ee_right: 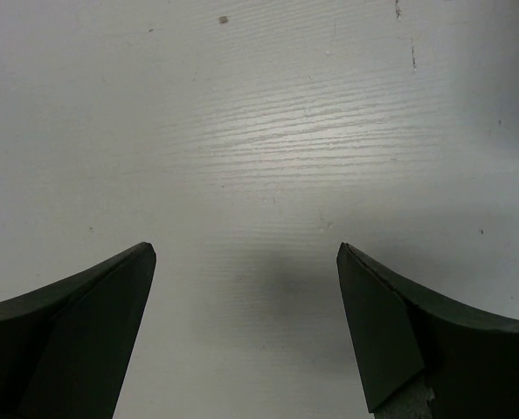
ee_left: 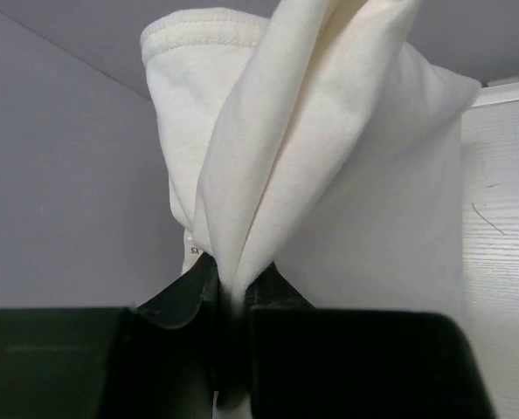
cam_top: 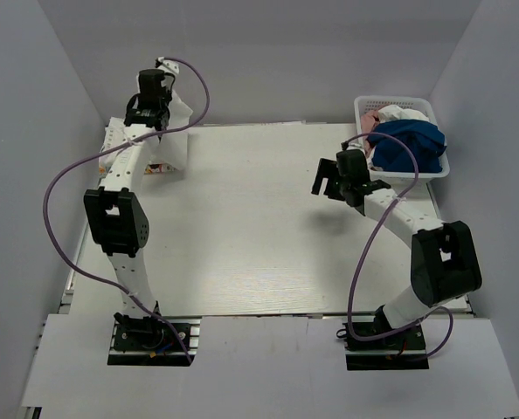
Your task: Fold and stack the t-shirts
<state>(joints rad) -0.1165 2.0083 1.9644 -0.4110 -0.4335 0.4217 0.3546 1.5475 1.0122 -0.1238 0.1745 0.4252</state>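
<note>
Pinching a bunched fold of a cream-white t-shirt [ee_left: 329,175], the left gripper [ee_left: 231,292] had its jaws closed down on the cloth, with fabric squeezed between the two black fingers. The tee stood up from the pinch in a gathered pleat, a stitched hem showing at the upper left of the wrist view. In the top view that gripper sat raised over the far-left corner of the table [cam_top: 259,236]. The shirt hung below it, its lower part on the tabletop. Small coloured print showed near the lower edge, too small to read. The right gripper [ee_right: 246,253] was spread wide with nothing between its fingers, hovering over bare white wood-grain tabletop, right of centre. Beyond it, at the far-right corner, a white lattice basket [cam_top: 361,105] held a royal-blue t-shirt [cam_top: 412,147] with a white t-shirt [cam_top: 404,113] bunched behind it. Both were well apart from the hanging tee.
</note>
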